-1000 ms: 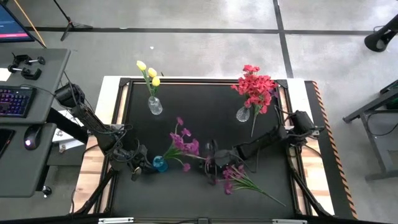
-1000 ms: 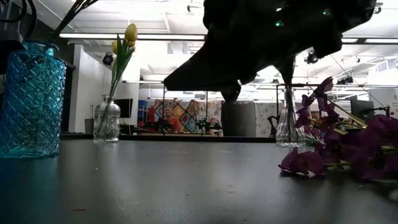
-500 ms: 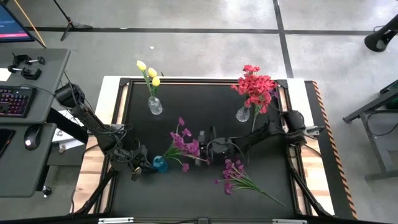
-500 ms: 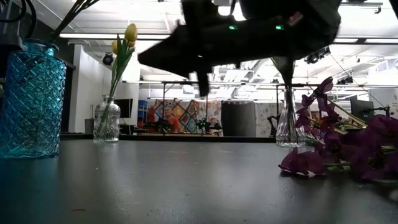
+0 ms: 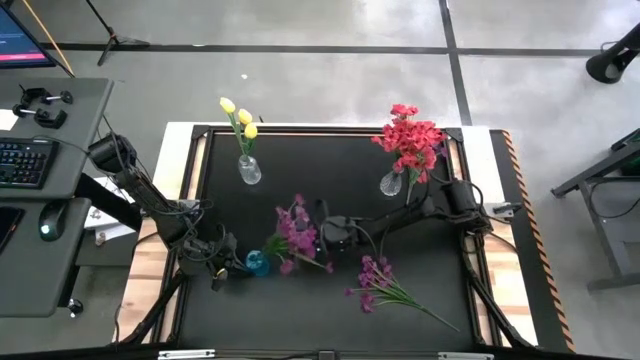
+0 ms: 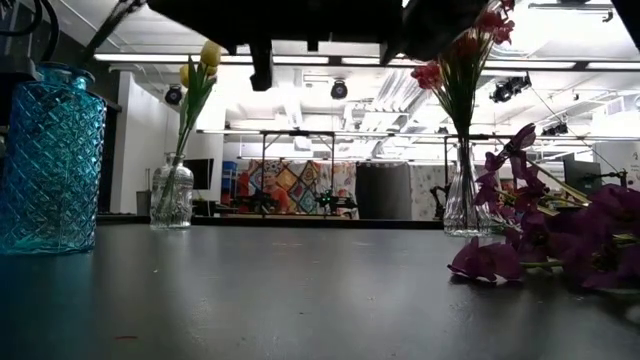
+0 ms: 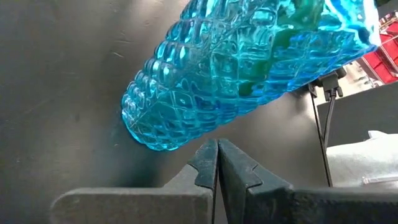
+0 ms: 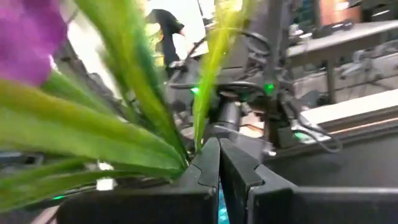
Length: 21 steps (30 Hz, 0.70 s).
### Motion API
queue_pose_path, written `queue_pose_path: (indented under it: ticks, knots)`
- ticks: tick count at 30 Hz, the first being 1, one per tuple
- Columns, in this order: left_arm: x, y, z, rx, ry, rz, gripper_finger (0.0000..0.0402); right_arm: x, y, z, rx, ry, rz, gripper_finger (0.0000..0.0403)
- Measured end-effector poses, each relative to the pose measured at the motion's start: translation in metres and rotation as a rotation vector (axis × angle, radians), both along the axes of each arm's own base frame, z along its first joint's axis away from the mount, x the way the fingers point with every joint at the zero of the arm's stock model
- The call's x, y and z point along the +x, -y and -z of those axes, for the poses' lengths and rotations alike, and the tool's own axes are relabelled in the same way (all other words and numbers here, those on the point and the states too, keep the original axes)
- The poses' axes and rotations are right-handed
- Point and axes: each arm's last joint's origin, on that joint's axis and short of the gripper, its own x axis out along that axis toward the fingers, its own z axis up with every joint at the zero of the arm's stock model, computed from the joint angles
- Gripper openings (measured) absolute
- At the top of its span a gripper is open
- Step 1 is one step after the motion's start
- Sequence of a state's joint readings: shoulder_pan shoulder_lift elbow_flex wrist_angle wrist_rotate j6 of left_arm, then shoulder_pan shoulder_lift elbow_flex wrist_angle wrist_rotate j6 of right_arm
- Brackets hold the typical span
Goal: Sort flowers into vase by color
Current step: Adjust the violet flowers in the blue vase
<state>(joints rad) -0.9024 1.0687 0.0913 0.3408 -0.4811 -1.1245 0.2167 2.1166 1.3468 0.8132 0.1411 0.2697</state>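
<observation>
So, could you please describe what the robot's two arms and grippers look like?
Both arms are dark, slender and jointed, with black cables trailing along them. The left gripper and right gripper each end in two dark, wedge-shaped fingers with notched inner edges, set on a wide, flat dark grey bar.

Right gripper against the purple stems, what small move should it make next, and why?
Probably push them a little further left in the blue vase. The right gripper, jaws shut and empty against the purple flowers, is beside that vase, which already holds green stems, while the left gripper waits shut nearby.
</observation>
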Motion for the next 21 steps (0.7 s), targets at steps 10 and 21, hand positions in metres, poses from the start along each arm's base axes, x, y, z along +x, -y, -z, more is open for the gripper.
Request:
queue_pose_path:
  ticks: [10, 21]
  knots:
    - [0.0, 0.0, 0.0, -0.007, -0.002, -0.005, 0.0, 0.008, 0.001, -0.017, 0.047, 0.026, -0.038, 0.0]
    - [0.0, 0.0, 0.0, -0.001, 0.004, -0.015, 0.0, 0.031, 0.02, -0.059, 0.031, -0.061, 0.01, 0.0]
